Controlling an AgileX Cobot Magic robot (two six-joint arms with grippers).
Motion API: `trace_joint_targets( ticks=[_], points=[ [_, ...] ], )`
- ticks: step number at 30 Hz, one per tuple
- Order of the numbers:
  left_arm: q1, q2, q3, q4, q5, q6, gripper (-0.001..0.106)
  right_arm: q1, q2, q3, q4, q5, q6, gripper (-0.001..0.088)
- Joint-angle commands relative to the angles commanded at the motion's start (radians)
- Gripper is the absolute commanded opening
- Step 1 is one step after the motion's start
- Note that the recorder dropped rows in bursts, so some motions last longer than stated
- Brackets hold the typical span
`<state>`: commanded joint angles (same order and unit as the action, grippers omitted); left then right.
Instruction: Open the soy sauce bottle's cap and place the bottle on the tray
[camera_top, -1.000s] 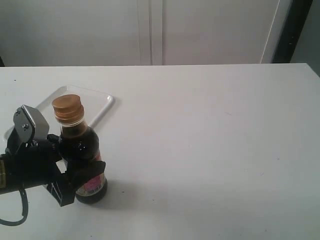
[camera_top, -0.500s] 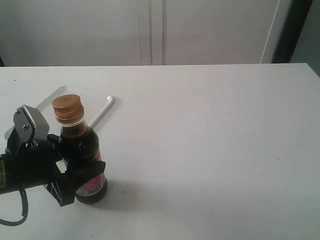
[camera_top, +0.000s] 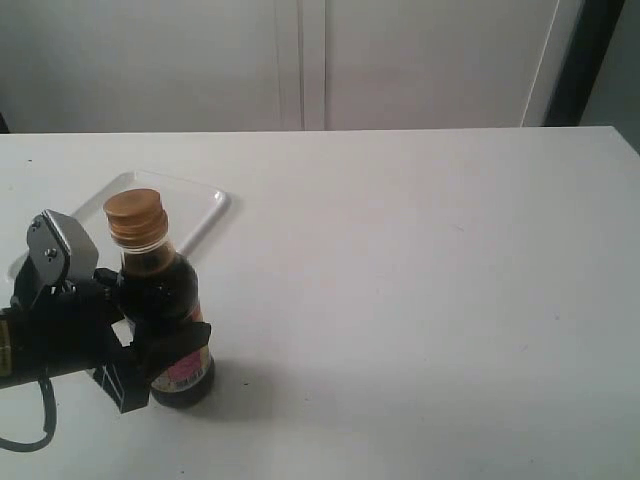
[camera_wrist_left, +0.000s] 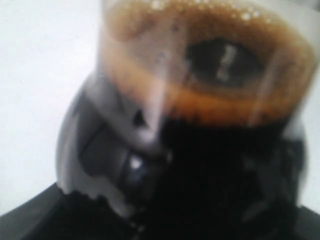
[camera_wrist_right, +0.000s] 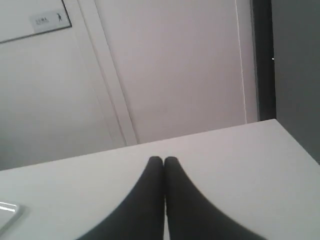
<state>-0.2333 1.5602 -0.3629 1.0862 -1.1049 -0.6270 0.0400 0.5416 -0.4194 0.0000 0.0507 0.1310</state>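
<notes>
- Soy sauce bottle (camera_top: 165, 320) stands upright on the white table (camera_top: 420, 280), just in front of the near edge of the tray (camera_top: 205, 205) and not on it.
- Left gripper (camera_top: 135, 340) is clamped on the bottle's lower body, with 1 finger at the label and the other on the far side; the left wrist view is filled by blurred dark glass and frothy brown liquid (camera_wrist_left: 200, 75).
- Cap (camera_top: 134, 217) sits closed on the neck, golden-brown and ribbed, with nothing touching it.
- Right gripper (camera_wrist_right: 163, 161) has its 2 fingers pressed together, empty, raised over bare table and absent from the exterior view.
- Risk 1: flipping the cap with only 1 low grip may twist or tip the bottle, since force at the top levers against the hold.
- Risk 2: smooth glass could slip between the fingers during a lift to the tray.
- Risk 3: once opened, any tilt in transfer could spill sauce on the white surface.
</notes>
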Motion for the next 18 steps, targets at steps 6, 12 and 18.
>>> trace_joint_targets(
  ticks=[6, 12, 18],
  points=[
    [0.0, 0.0, 0.0, 0.0, -0.002, 0.0, 0.0, 0.0, 0.025, 0.067, 0.0, -0.31, 0.002, 0.0],
    [0.0, 0.0, 0.0, 0.0, -0.002, -0.002, 0.0, 0.02, 0.093, 0.113, -0.173, -0.436, 0.162, 0.0],
    [0.0, 0.0, 0.0, 0.0, -0.002, -0.004, 0.0, 0.073, 0.239, 0.118, -0.539, -0.69, 0.468, 0.0]
  ],
)
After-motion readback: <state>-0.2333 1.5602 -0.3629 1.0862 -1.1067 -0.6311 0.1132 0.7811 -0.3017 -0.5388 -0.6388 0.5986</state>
